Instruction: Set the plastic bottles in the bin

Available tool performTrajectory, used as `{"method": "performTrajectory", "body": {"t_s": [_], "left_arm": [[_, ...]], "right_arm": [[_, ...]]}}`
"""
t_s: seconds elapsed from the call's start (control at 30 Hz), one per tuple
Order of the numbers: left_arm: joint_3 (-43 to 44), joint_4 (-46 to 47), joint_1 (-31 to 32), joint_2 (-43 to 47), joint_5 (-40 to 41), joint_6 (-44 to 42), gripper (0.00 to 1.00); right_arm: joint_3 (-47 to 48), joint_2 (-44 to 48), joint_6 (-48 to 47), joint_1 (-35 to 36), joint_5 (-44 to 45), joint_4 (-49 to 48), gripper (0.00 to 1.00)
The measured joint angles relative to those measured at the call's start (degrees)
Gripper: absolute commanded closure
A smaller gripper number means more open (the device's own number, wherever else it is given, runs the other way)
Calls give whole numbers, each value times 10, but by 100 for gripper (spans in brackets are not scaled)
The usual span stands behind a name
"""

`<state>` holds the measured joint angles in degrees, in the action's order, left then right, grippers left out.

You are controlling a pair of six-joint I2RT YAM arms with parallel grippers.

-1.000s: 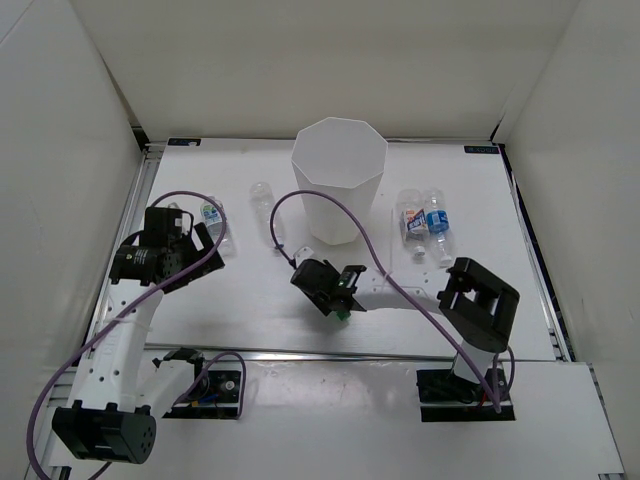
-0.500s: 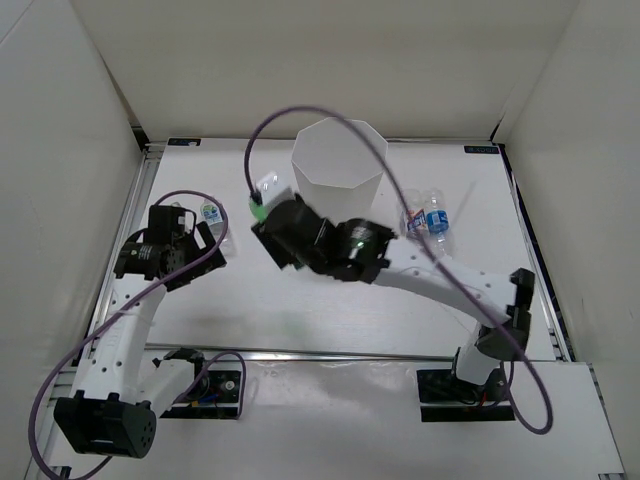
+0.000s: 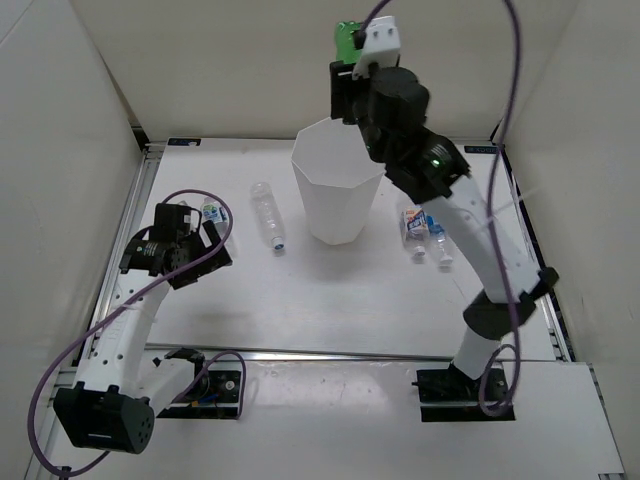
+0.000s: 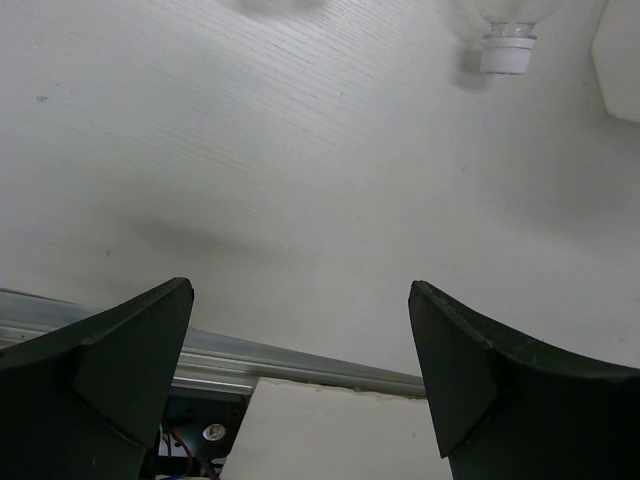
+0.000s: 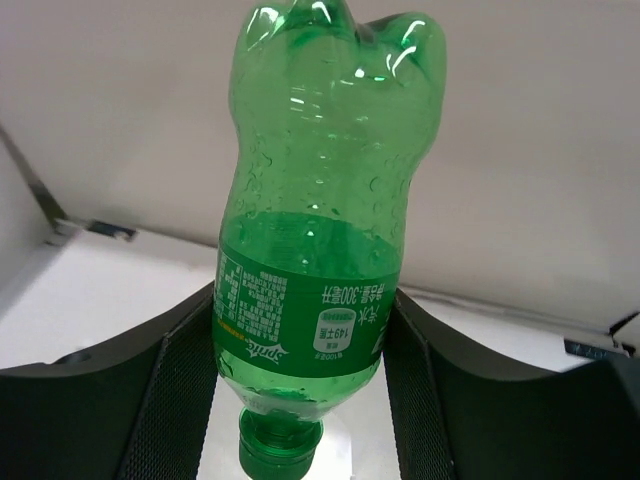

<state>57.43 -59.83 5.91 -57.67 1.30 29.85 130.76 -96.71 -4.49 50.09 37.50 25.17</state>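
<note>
Glossy translucent green bottle point(image 5: 320, 230), matt white bin point(image 3: 338, 190), faint-grained table point(image 4: 300, 180)

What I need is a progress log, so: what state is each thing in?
Tall white faceted plastic bin: upright, open-topped.
Translucent green plastic bottle: held aloft, cap down, not in bin.
Right gripper: shut on it.
Left gripper: open, empty.
Clear bottle left of bin: lying flat.
Two clear bottles right of bin: lying flat.
Clear bottle by left gripper: partly hidden.

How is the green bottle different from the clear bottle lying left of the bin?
The green bottle is see-through green; the clear bottle is colourless. The green bottle is held aloft in the right gripper; the clear bottle lies flat on the table. Both are plastic.
</note>
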Motion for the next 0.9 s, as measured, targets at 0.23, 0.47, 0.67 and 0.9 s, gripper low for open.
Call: {"method": "performTrajectory", "body": {"t_s": [0.23,0.47,0.67,0.9], "left_arm": [[0,1,7,1,-5,0,0],[0,-1,7,12,-1,0,0],[12,-11,7,12,31,12,0],[88,-33,-2,9,183,132,0]], "right_arm": [[-2,-129,37,-64,-49,38,64],[-38,-129,71,-92,-67,52,29],[-52,-111,97,-97,-71,69,3],[-78,-5,173,-86,-93,118,0]]}}
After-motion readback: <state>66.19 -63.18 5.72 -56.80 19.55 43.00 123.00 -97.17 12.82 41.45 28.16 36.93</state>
